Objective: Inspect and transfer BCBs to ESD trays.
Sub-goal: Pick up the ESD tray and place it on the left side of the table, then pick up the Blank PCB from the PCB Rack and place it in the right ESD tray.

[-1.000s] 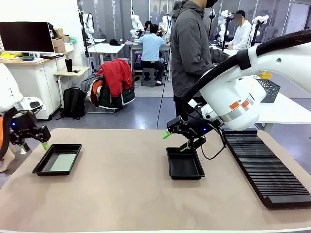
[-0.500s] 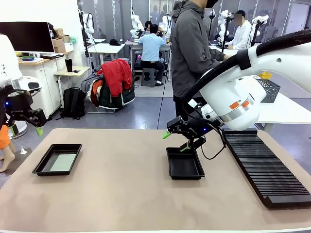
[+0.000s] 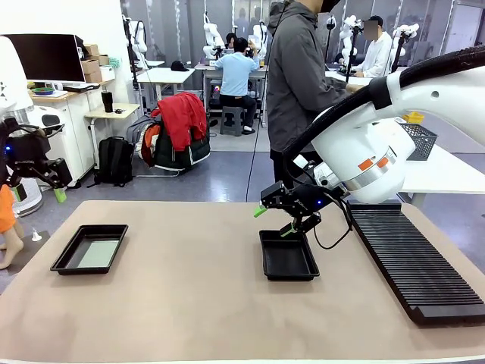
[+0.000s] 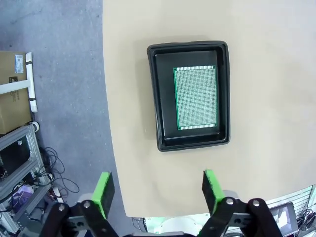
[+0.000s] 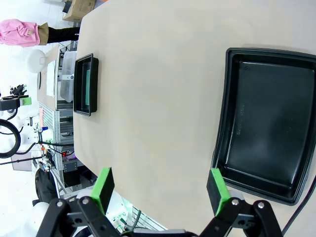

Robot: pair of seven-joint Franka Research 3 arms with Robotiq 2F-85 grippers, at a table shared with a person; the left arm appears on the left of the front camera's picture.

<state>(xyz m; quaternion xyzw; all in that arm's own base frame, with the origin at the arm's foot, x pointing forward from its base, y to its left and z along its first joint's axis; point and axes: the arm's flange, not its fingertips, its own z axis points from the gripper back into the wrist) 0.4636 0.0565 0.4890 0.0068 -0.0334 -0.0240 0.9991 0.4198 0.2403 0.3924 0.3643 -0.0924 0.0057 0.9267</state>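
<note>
Your table top [image 3: 189, 303] is matt, smooth beige. The tray at nine o'clock [image 4: 153, 98] and the tray toward three o'clock [image 5: 266, 118] are black moulded plastic with a dull sheen, the latter's floor faintly marked. The board [image 4: 195, 98] is green, finely dotted, slightly glossy. The rack [image 3: 413, 262] at four o'clock is matt, ribbed black plastic.

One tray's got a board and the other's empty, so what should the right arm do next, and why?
Probably keep the right gripper where it is, as there's no other board in view to collect. Its jaws stand open with nothing in them, the left tray already holds a BCB, and the left gripper is open, well clear of it.
</note>
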